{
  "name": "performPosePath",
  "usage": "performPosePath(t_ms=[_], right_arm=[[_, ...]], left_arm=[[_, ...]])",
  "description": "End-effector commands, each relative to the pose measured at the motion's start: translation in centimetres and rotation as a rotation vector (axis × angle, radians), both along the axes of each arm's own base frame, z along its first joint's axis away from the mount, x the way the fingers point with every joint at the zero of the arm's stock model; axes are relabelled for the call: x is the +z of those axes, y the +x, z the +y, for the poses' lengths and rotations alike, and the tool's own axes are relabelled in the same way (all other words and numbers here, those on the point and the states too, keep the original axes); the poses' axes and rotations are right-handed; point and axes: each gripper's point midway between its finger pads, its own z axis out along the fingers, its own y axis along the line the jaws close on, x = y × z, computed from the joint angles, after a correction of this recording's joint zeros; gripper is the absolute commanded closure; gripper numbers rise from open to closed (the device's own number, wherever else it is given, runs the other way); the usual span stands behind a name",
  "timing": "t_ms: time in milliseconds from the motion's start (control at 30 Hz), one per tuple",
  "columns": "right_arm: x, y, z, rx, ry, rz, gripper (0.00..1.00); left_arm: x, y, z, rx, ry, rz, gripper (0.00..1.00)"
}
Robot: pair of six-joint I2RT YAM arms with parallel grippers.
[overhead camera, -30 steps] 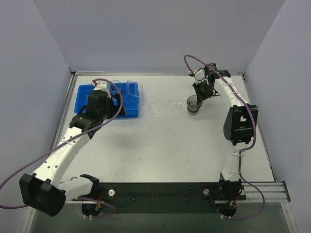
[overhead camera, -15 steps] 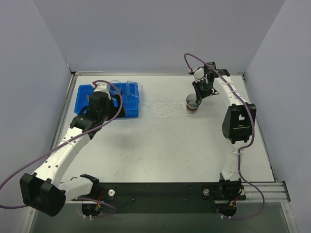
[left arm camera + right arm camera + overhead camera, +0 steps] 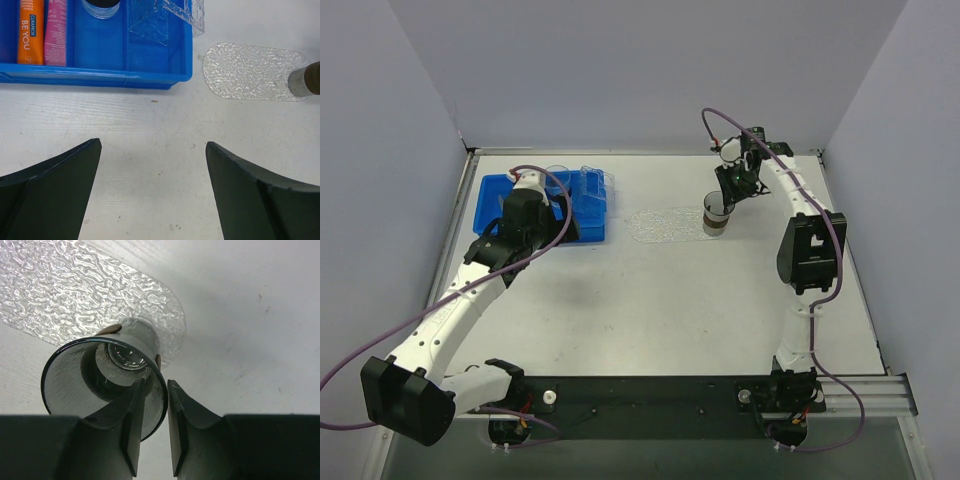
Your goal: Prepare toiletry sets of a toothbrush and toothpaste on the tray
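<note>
1. Letting go of a smoky clear cup's wall, the right gripper (image 3: 155,385) has one finger inside the rim and one outside, opening around it. The cup's base sits over the rounded end of the tray (image 3: 75,295). I cannot tell whether it rests there or hangs just above.
2. The left gripper (image 3: 152,144) hangs over bare table just in front of the blue bin (image 3: 100,80), jaws wide apart and holding nothing.
3. The toothpaste is in the bin's left part: the orange tube (image 3: 31,30) and the pink tube (image 3: 55,32) lie flat, side by side and touching. No toothbrush shows in any view.
4. The tubes look light, soft-bodied and glossy, so a hard squeeze would likely dent them and a loose one could slip.
5. Pinching across the width near mid-length seems best. Because they lie so close together, one finger must wedge between them.
</note>
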Motion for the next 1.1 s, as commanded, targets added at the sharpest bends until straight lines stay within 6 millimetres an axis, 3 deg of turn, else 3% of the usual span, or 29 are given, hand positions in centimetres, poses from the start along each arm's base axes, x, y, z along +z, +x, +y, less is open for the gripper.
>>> performPosePath(t_ms=[0,367,533,900,1067], right_arm=[[0.8,1.0,-0.5,-0.025,0.004,-0.025,0.77],[1.2,1.1,-0.6,-0.062,0.017,-0.028,0.65],[2.5,1.4,-0.4,-0.082,0.031,-0.054,0.61],[8.0,1.3,0.4,-0.082,0.109,-0.156,0.6],[13.6,-0.1,1.1,-0.105,0.181,-0.252,0.61]], left_arm=[[1.1,0.4,-0.2,-0.001,-0.026,-0.032,0.04],[1.1,0.5,-0.3,-0.001,-0.029,-0.033,0.04],[1.6,0.6,-0.4,-0.003,-0.037,-0.05,0.04],[2.1,1.4,-0.4,0.083,-0.095,-0.031,0.09],[2.1,3.3,-1.4,0.124,-0.131,-0.019,0.13]])
